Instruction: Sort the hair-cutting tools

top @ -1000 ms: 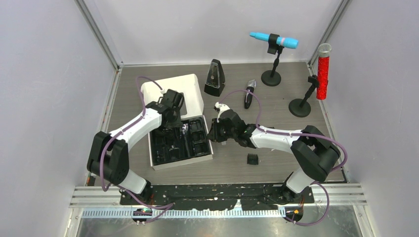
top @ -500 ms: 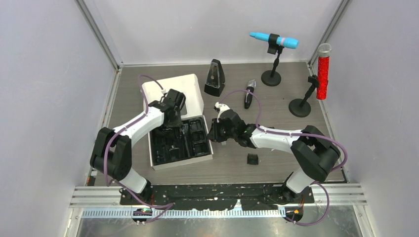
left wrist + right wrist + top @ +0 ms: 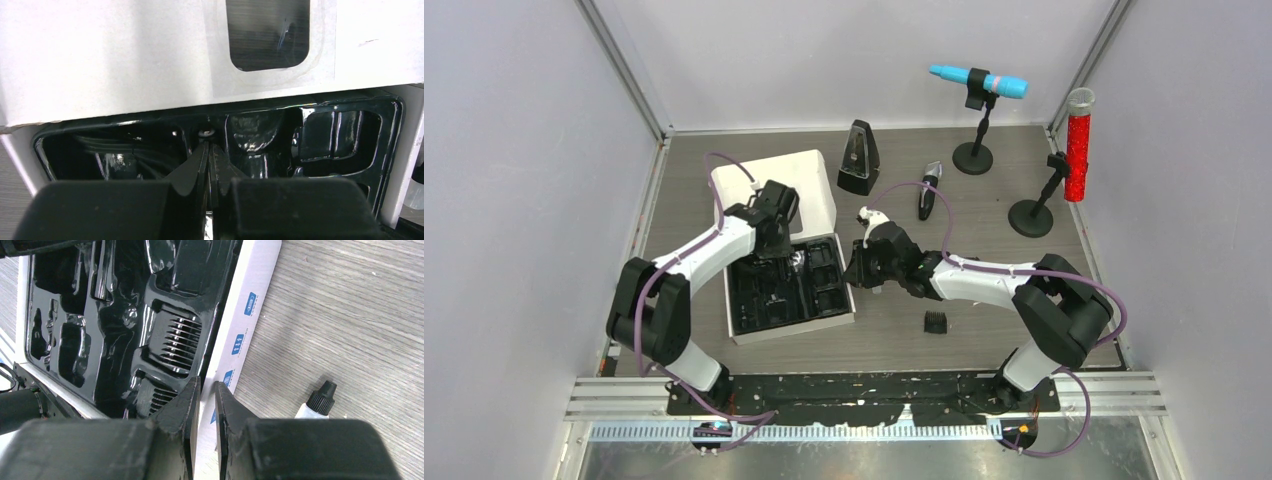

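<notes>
The tray [image 3: 115, 330] inside the box [image 3: 252, 305] was smooth, glossy black moulded plastic with bright glints. The box was matt white card with small blue prints. Its lid [image 3: 125, 55] had a shiny clear film window [image 3: 267, 35]. The table [image 3: 350, 315] beside the box looked like matt grey wood grain. The bottle [image 3: 315, 402] just beside the box was cloudy plastic under a ribbed black cap. A comb [image 3: 175, 342] in the tray was toothed black plastic.

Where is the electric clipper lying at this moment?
In the top external view, the electric clipper lies on the table right of centre, between the metronome and the blue microphone's round base.
</notes>
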Robot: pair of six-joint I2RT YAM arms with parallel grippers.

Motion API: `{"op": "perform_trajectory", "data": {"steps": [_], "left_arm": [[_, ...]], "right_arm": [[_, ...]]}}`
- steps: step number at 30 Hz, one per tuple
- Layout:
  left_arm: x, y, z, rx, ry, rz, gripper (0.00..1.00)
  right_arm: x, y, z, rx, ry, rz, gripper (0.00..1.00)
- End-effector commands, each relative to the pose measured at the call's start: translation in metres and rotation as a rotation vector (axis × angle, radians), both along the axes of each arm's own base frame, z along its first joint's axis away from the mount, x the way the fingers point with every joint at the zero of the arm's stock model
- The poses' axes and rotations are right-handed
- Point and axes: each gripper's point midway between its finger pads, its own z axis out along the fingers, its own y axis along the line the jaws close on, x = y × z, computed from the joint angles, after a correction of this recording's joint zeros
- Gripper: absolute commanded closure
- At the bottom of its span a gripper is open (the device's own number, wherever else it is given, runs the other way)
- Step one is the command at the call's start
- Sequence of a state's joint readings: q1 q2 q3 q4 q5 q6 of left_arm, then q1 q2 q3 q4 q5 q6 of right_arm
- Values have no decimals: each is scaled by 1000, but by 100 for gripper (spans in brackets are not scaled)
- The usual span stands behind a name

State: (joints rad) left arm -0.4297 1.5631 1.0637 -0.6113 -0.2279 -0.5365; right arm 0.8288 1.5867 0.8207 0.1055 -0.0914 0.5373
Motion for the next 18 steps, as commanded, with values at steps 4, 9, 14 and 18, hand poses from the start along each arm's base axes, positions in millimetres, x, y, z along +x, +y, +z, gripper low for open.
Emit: {"op": "perform_trajectory", "data": {"steps": [4, 9, 14, 18], "left_arm": [[-23, -1, -25, -8, 134, -31, 93], [-28, 4, -26, 13, 146, -32, 88], [-13, 0, 14, -25, 19, -28, 73], [-6, -1, 62, -65, -96, -34, 62]], "right_arm": [[-8, -1, -7, -18, 37, 22, 81], [-7, -4, -2, -30, 12, 17, 81], [-1, -5, 18, -29, -36, 24, 80], [2, -13, 38, -46, -82, 10, 77]]}}
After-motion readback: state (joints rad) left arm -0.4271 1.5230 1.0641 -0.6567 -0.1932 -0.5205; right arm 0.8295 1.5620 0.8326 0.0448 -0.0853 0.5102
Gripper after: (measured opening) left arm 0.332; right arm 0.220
